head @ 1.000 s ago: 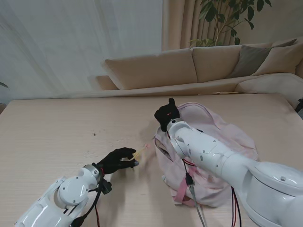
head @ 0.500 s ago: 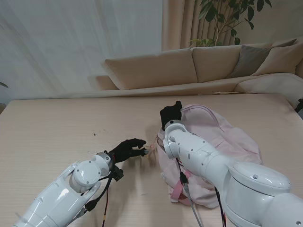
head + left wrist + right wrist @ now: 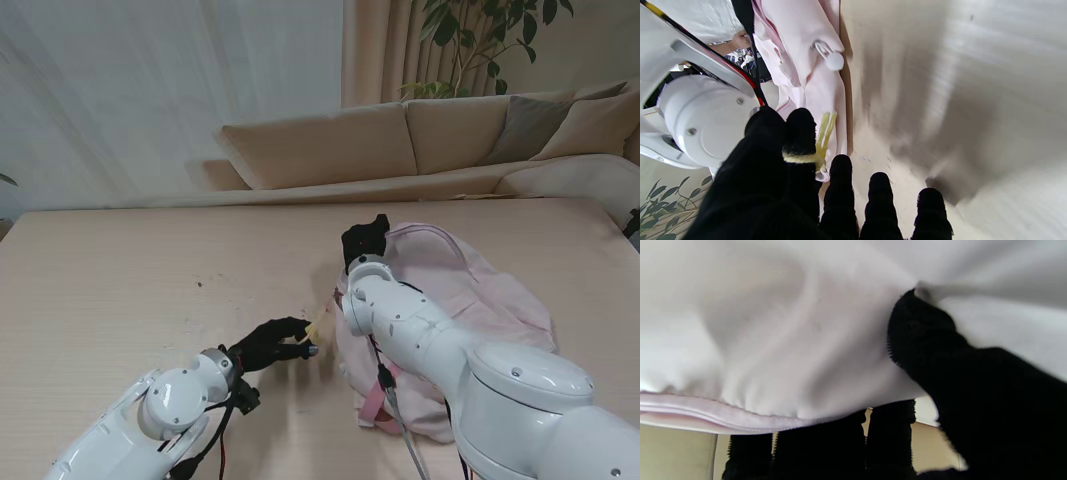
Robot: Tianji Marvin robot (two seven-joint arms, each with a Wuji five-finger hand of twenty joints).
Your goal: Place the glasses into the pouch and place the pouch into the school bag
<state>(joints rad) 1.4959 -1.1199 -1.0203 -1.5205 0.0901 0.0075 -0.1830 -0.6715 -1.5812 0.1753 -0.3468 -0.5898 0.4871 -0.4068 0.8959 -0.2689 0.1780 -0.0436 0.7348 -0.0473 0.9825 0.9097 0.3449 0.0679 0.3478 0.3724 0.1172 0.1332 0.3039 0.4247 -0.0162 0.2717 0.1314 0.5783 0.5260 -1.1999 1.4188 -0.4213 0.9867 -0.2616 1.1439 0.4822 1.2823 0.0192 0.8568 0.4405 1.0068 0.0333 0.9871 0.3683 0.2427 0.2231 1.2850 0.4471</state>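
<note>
Stand: my left hand [image 3: 272,342] is pinching a yellowish strip [image 3: 314,326] beside the pink school bag [image 3: 470,300] (mid-tabletop, right side) | left wrist: thumb and forefinger are clamping it, aiming at the bag | right wrist: my right hand [image 3: 364,240] is gripping bag fabric, seemingly holding the mouth open; glasses unseen.

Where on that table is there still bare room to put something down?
The table's whole left half is bare, from the far edge to the left hand, which pinches a yellow strip. It is crowded on the right: the pink bag sprawls there, with the right hand gripping its rim.
</note>
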